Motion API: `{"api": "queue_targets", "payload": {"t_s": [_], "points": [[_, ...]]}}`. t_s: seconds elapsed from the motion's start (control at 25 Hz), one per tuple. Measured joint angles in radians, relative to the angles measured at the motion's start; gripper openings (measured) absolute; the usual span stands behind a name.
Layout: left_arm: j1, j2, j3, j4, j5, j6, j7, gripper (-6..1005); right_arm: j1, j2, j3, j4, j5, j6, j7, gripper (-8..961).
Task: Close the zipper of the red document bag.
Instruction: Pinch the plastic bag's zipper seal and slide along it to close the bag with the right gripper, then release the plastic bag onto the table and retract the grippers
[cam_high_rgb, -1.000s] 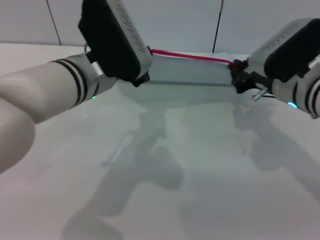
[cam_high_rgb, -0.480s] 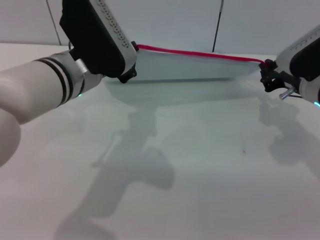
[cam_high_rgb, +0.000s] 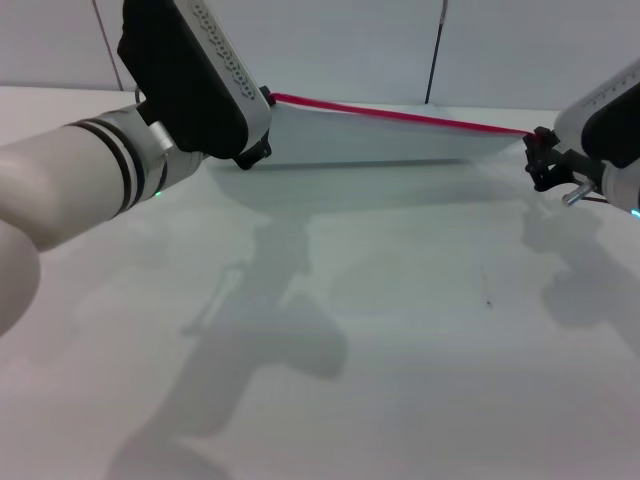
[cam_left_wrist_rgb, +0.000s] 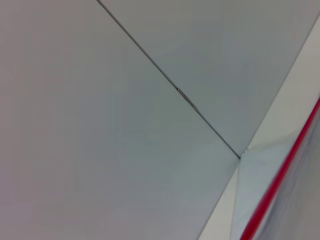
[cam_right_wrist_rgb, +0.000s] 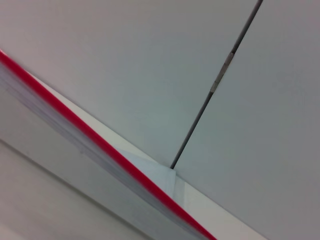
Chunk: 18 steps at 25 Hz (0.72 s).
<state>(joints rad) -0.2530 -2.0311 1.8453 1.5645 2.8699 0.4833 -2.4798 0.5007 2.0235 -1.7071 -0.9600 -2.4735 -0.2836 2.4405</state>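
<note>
Zipper, a thin bright red strip, runs left to right along the top edge of the large flat translucent pale blue-grey document bag, which is stretched across the far side of the white table. The left gripper is at its left end, the right gripper at its right end; both grippers' fingers pinch the bag. A pale panelled wall stands behind.

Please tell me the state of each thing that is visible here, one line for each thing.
red document bag: held up off the table, stretched between both hands.
zipper: along the top edge, taut; slider hidden.
left hand: at the bag's left end.
right hand: at the zipper's right end.
</note>
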Motion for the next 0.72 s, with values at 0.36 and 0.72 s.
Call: {"api": "queue_targets", "payload": {"t_s": [0.36, 0.72], "points": [[-0.010, 0.001, -0.014, -0.021, 0.000, -0.007, 0.001, 33, -0.005, -0.001, 0.006, -0.008, -0.003, 0.013, 0.000, 85], [-0.010, 0.001, -0.020, -0.054, -0.011, -0.162, -0.005, 151, -0.020, 0.006, 0.010, -0.017, 0.004, 0.046, 0.010, 183]]}}
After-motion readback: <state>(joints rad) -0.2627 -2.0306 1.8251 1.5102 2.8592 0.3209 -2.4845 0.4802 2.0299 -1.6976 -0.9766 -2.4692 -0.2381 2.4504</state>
